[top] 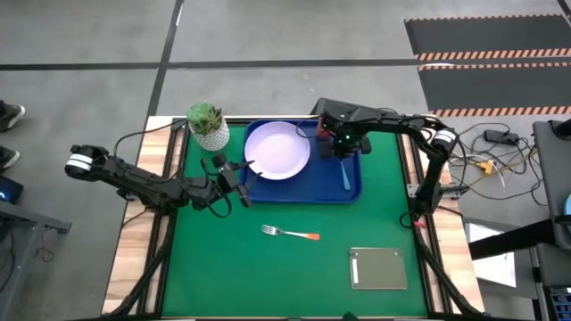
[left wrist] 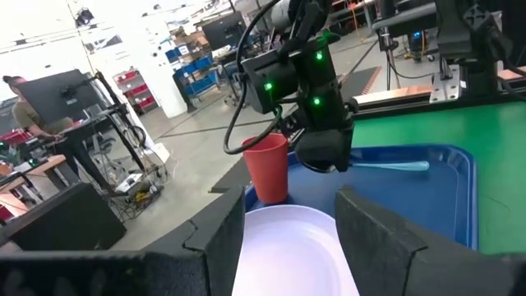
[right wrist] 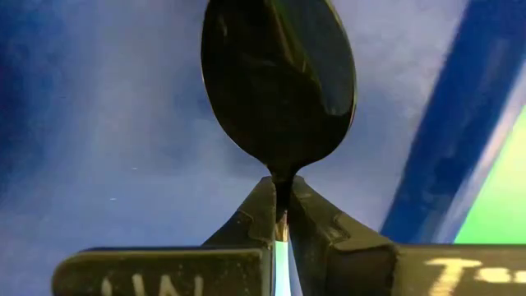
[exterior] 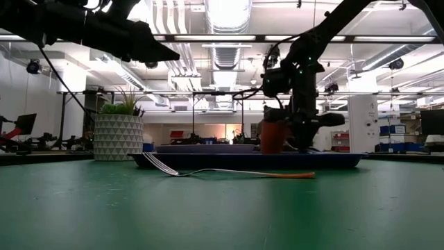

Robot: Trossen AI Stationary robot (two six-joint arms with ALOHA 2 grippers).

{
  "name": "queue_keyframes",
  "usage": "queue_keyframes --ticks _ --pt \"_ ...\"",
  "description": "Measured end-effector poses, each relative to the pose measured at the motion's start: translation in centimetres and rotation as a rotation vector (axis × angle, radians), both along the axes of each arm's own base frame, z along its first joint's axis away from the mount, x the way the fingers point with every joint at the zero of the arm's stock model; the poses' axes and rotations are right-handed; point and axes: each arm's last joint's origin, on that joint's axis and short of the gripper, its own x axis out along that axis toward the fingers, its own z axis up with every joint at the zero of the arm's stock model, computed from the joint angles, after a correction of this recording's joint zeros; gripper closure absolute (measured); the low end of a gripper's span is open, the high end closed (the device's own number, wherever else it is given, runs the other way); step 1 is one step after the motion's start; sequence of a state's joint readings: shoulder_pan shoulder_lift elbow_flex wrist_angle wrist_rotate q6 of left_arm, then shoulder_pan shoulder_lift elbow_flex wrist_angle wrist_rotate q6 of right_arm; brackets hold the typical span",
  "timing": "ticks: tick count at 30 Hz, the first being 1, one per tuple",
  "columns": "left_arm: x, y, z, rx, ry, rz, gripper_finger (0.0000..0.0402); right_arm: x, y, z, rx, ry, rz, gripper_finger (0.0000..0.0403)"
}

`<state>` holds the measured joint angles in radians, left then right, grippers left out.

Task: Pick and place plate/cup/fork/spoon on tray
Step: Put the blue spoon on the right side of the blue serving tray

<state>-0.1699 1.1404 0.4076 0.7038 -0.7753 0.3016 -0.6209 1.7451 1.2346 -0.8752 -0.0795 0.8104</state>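
Observation:
The blue tray (top: 352,189) lies at the table's far middle. The lavender plate (top: 277,149) lies in its left half. The orange-red cup (left wrist: 267,168) stands upright on the tray beside my right gripper and also shows in the low view (exterior: 274,137). My right gripper (top: 343,152) is down in the tray's right half, shut on the spoon (right wrist: 279,74). My left gripper (left wrist: 288,238) is open and empty, raised above the plate's near-left rim. The fork (top: 290,234) lies flat on the green table, nearer than the tray. My right gripper pinches the spoon's thin neck (right wrist: 282,177) between its two fingers, just behind the bowl. The fingers point down from above. The light blue handle (left wrist: 386,166) sticks out level toward the table's near edge, low over the tray floor; whether the spoon touches the tray I cannot tell.
A white pot with a green plant (top: 208,125) stands left of the tray at the far edge. A grey flat slab (top: 379,267) lies near the table's front right.

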Motion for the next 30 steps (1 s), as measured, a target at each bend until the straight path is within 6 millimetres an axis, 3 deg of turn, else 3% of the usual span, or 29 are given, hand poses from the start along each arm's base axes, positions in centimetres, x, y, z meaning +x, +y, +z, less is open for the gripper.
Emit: queue_keyframes --ticks 7,18,25,30 --pt "0.0 0.0 0.0 0.000 0.003 0.000 0.0233 0.0 0.1 0.3 0.003 -0.005 0.017 0.0390" --pt "0.0 0.0 -0.1 -0.004 0.003 -0.001 0.0233 0.6 -0.5 3.8 -0.064 -0.086 0.064 0.0390" --pt "0.0 0.0 -0.3 -0.004 0.013 0.000 0.0233 -1.1 0.9 6.3 -0.031 -0.047 0.078 0.0390" --pt "-0.1 0.0 -0.5 -0.004 0.020 -0.001 0.0233 -2.6 2.1 6.7 -0.006 -0.055 -0.002 0.0390"
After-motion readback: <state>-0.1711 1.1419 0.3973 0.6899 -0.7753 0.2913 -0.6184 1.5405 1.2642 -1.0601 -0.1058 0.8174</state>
